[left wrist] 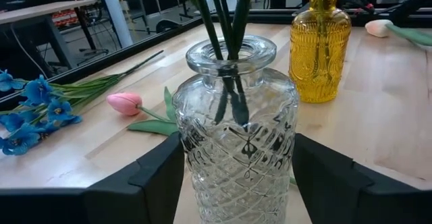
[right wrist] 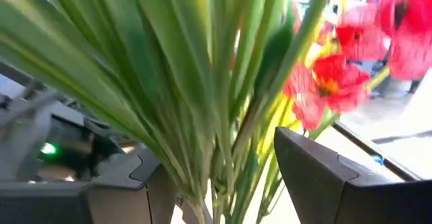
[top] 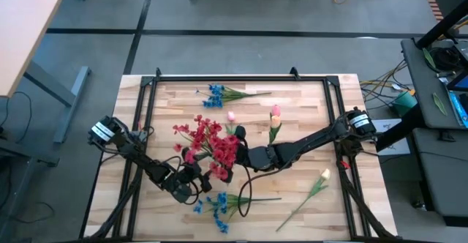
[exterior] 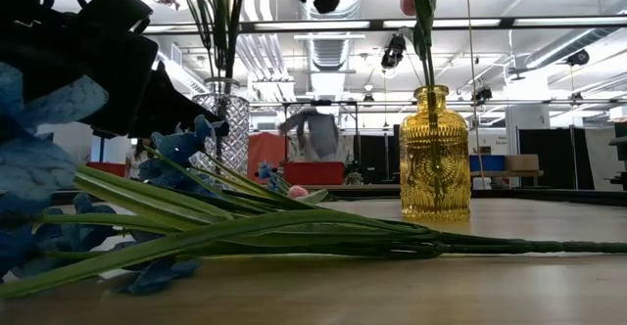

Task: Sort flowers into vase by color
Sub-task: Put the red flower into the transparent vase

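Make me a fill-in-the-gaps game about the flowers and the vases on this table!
1. The red flowers have their stems in the ______ glass vase.
2. The left gripper has one finger on each side of the ______ vase.
3. The other vase is ______ glass.
4. The tulip lying beside the clear vase has a ______ bud.

Missing words: clear; clear; yellow; pink

wood table [top: 307, 111] | beige desk [top: 22, 31] – far corner | cables [top: 384, 82]
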You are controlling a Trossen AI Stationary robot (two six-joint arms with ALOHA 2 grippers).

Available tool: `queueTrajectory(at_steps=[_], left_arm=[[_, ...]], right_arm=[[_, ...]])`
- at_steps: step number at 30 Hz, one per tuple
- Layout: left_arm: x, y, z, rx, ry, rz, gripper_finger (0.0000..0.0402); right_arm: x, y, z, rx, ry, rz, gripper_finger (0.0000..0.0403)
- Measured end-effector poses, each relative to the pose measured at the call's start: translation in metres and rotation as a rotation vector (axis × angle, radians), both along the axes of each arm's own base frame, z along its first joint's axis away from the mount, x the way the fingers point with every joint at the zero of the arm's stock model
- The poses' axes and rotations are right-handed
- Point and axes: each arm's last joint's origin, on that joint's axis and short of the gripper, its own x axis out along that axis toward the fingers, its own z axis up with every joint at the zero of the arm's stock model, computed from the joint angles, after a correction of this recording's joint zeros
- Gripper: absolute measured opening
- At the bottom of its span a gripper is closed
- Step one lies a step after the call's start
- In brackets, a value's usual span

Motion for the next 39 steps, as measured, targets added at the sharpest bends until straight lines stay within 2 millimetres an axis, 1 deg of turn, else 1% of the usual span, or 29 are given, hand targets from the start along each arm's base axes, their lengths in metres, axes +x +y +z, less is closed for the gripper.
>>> queueTrajectory(at_steps=[5, 7, 9, 13, 21, 24, 25, 32, 39], left_arm=[[0.0, 0.0, 0.0, 0.0, 0.001, 0.0, 0.0225], [0.0, 0.0, 0.0, 0.001, 0.002, -0.001, 0.0225], [0.0, 0.0, 0.0, 0.001, 0.003, -0.001, 0.0225], [0.0, 0.0, 0.0, 0.001, 0.003, -0.001, 0.0225], [0.0, 0.0, 0.0, -0.001, 0.003, -0.002, 0.0225], [0.0, 0.0, -0.001, -0.009, 0.006, -0.013, 0.0226], [0.0, 0.0, 0.0, -0.012, 0.006, -0.016, 0.0226], [0.0, 0.0, 0.0, -0.012, 0.008, -0.018, 0.0226], [0.0, 0.0, -0.001, -0.012, 0.011, -0.02, 0.0226]], right_arm=[[0.0, -0.005, -0.005, -0.004, 0.048, -0.013, 0.0219], [0.0, -0.005, -0.005, -0.01, 0.048, -0.012, 0.0218], [0.0, -0.004, -0.002, -0.022, 0.039, -0.007, 0.0208], [-0.002, -0.003, 0.003, -0.03, 0.03, -0.003, 0.0162], [-0.003, -0.001, 0.002, -0.031, 0.04, 0.005, 0.0068], [-0.003, 0.0, 0.001, -0.021, 0.05, 0.049, 0.0024], [-0.002, 0.0, 0.001, -0.019, 0.051, 0.061, 0.0018], [0.0, -0.001, -0.006, 0.011, 0.067, 0.066, 0.0014], [0.008, -0.003, -0.03, 0.021, 0.119, 0.055, 0.0013]])
